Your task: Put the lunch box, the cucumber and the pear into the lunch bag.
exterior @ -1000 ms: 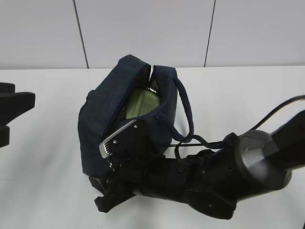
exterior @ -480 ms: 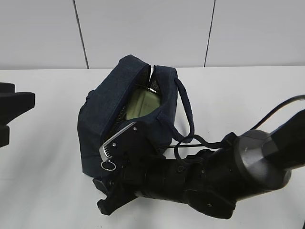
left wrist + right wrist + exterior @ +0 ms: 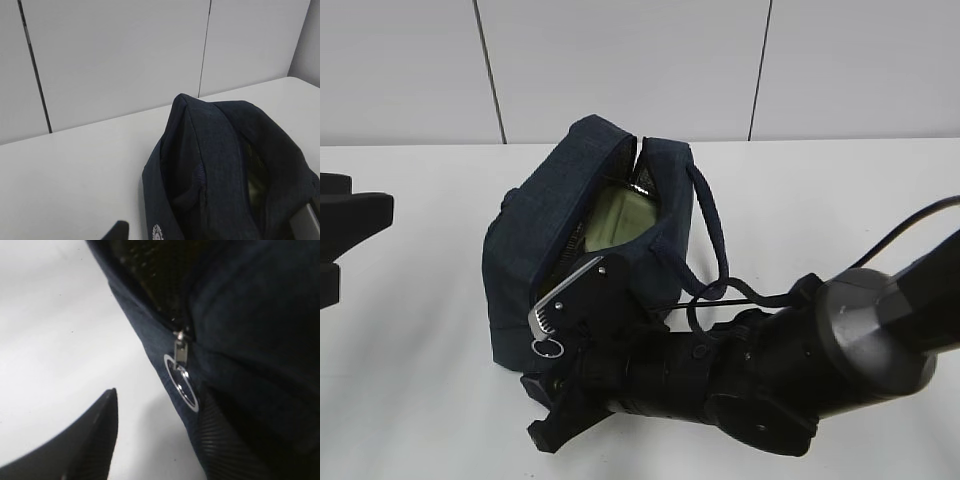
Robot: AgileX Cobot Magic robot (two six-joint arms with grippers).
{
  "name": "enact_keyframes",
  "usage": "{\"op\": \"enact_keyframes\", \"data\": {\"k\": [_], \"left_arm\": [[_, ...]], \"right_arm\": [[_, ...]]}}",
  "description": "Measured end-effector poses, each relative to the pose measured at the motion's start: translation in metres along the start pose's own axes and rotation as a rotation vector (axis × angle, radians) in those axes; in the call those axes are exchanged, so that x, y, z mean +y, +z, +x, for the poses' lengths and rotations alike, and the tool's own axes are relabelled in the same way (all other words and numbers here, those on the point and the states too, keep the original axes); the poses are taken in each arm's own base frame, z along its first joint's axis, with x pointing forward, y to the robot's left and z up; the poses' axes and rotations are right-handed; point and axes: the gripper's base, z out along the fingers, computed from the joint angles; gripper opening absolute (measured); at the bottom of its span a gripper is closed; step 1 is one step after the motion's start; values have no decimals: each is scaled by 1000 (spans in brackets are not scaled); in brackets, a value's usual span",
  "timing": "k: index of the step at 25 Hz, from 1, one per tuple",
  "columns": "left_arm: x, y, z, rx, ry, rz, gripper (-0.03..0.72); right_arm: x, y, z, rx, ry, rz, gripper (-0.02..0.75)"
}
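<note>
Since a second ago my right claw (image 3: 555,425) has slid slightly lower along the lunch bag (image 3: 550,235) on the white worktop (image 3: 410,330). Its fingers (image 3: 92,435) are spread, the zipper ring (image 3: 181,382) between them. The lunch box (image 3: 615,220) shows inside. My left claw (image 3: 116,231) has not moved.

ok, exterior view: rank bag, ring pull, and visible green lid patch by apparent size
1. bag, by far the largest
2. green lid patch showing through the bag's opening
3. ring pull, smallest

Only part of the lid shows, so its rank reflects the visible patch, not its true size.
</note>
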Motion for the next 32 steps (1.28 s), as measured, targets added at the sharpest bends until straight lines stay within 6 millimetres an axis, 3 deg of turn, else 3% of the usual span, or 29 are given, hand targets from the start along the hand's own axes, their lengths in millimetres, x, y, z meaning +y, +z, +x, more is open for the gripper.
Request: {"op": "enact_keyframes", "data": {"k": [14, 24, 32], "left_arm": [[0, 0, 0, 0, -1, 0, 270], [0, 0, 0, 0, -1, 0, 270], [0, 0, 0, 0, -1, 0, 270]], "right_arm": [[0, -3, -3, 2, -1, 5, 349], [0, -3, -3, 4, -20, 6, 35], [0, -3, -3, 4, -39, 6, 0]]}}
